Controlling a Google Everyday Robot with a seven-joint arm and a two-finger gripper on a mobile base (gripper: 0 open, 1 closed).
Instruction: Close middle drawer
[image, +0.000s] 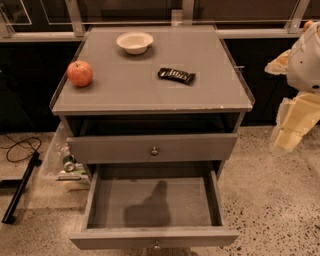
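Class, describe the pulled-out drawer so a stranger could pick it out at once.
Find the grey cabinet with an apple and bowl on top, the tool hanging off to its right. Under the upper drawer sits the middle drawer: the only one pulled far out, its empty inside showing.

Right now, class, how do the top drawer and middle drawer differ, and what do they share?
The middle drawer is pulled far out, its bare floor showing; the top drawer is out only slightly, its inside hidden. The top drawer's knob is in full view; the middle drawer's sits at the picture's bottom edge. Both have flat grey fronts with central round knobs. The gripper hangs right of the cabinet, touching neither.
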